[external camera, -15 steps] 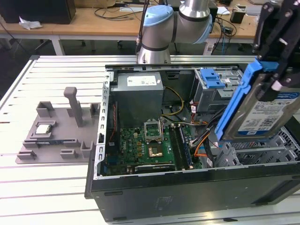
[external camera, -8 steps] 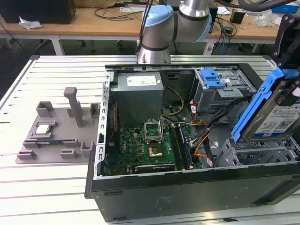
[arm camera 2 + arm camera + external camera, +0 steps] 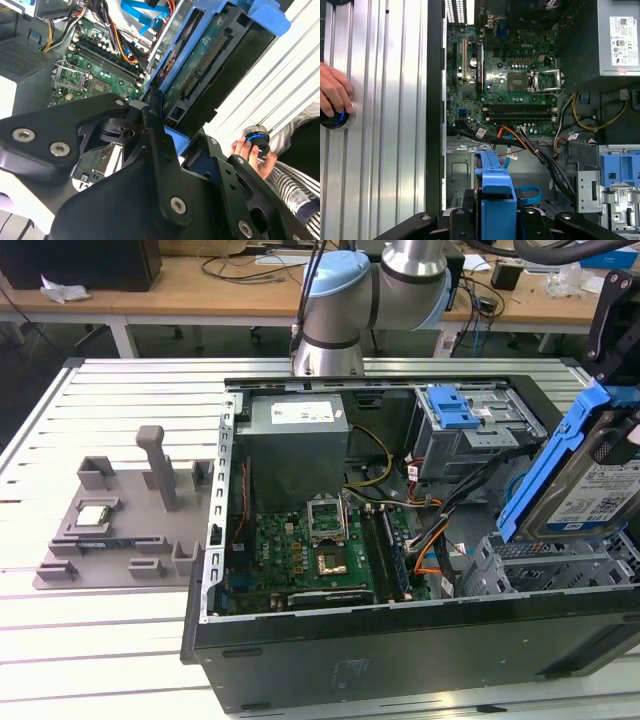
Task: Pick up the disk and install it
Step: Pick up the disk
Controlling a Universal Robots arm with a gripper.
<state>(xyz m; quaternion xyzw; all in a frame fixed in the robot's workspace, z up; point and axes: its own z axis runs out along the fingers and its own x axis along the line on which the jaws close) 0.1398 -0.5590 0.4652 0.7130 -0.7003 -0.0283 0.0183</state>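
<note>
**Disk clamped in the gripper over the open computer case**

A slotted aluminium table (image 3: 100,390) is seen in the exterior view, with wooden benches (image 3: 200,285) strewn with cables behind it and the robot arm (image 3: 345,300) mounted at its far edge. A black computer case (image 3: 400,650) is laid on its side on the table with the side panel off. A grey fixture tray (image 3: 110,540) is set just beside the case, on the exterior view's left, and a small square CPU chip (image 3: 93,517) is seated in one of its pockets.

Inside the case a green motherboard (image 3: 300,550) with a bare processor socket (image 3: 330,562) is exposed. A grey power supply (image 3: 295,435) is fitted at the far wall, and a metal drive cage (image 3: 470,425) with a blue latch (image 3: 455,405) is mounted next to it. Bundled cables (image 3: 440,540) are run between them.

The disk (image 3: 590,490) is held tilted on edge at the case's corner on the exterior view's right, above a grey metal bay (image 3: 540,565); whether the two touch cannot be told. In the first wrist view the gripper (image 3: 495,212) is closed on the disk's blue carrier rail, one black finger on each side.

A person's hand (image 3: 335,95) is rested on a round knob (image 3: 337,119) with a blue ring, on the table outside the case
</note>
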